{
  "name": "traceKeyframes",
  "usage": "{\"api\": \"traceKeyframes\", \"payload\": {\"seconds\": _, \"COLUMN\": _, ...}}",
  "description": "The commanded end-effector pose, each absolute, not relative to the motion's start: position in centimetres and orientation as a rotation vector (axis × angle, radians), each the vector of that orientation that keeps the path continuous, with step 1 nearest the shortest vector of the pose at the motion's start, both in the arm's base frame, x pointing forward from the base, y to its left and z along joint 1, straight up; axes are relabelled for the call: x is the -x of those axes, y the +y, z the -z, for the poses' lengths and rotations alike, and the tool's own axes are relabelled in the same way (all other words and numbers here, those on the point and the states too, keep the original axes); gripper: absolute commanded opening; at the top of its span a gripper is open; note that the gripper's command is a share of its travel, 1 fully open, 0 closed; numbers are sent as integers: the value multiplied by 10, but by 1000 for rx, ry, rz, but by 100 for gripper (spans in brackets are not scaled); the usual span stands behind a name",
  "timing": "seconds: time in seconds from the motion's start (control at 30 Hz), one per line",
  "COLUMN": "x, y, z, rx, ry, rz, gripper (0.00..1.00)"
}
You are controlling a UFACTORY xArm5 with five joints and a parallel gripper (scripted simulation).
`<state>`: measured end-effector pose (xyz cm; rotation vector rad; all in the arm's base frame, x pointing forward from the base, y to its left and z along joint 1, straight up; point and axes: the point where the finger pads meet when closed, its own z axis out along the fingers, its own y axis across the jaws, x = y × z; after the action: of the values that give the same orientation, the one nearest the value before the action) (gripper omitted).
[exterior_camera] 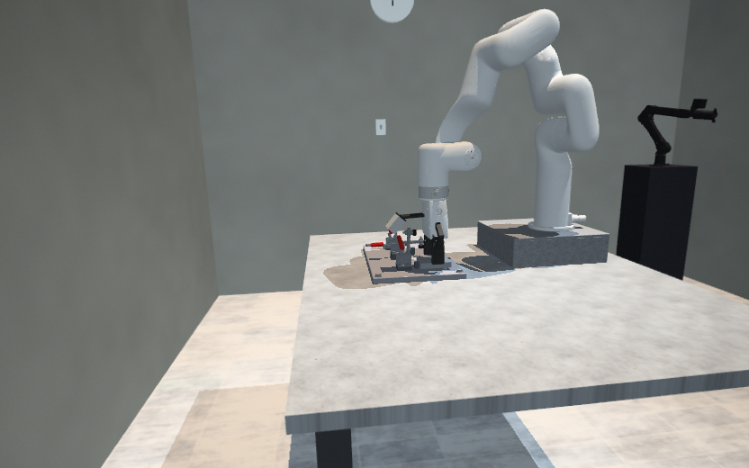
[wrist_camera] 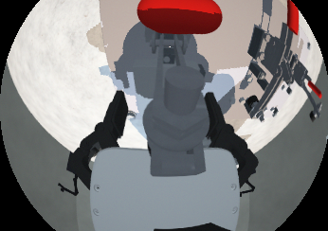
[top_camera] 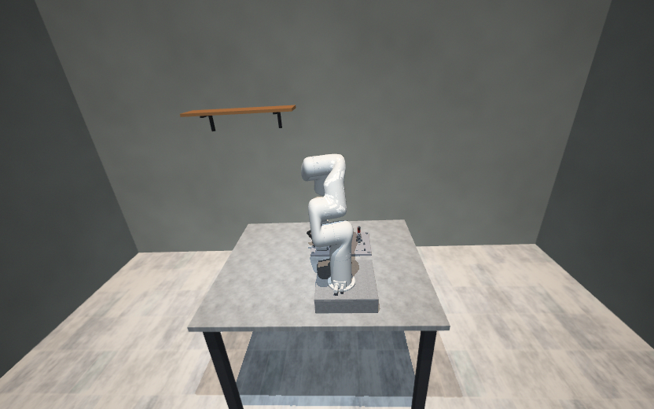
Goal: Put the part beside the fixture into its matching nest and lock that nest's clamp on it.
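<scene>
The grey fixture plate lies on the table in front of the arm's base. My gripper is open and points down over the nest nearest the base. Its two black fingers stand on either side of that nest's grey clamp without gripping it. The clamp's red handle grip lies just beyond the fingertips. A pale blue-grey slab, my gripper's own housing, shows at the bottom of the wrist view. I cannot tell whether the part sits on its pads or blocks. In the top view the arm hides the gripper.
Two more clamps with red handles stand farther along the plate, one with its bar raised. The arm's grey base block sits close behind. A black pedestal with a camera arm stands off the table.
</scene>
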<state>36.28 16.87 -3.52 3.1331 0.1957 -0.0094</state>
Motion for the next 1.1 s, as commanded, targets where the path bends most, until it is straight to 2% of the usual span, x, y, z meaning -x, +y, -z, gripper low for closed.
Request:
{"api": "traceKeyframes", "payload": {"seconds": 0.0, "x": -364, "y": 169, "z": 26, "rx": -3135, "ry": 196, "rz": 4, "gripper": 100}}
{"api": "traceKeyframes", "payload": {"seconds": 0.53, "x": -364, "y": 170, "z": -18, "rx": -3135, "ry": 196, "rz": 4, "gripper": 100}}
{"api": "traceKeyframes", "payload": {"seconds": 1.07, "x": -364, "y": 170, "z": -22, "rx": -3135, "ry": 196, "rz": 4, "gripper": 100}}
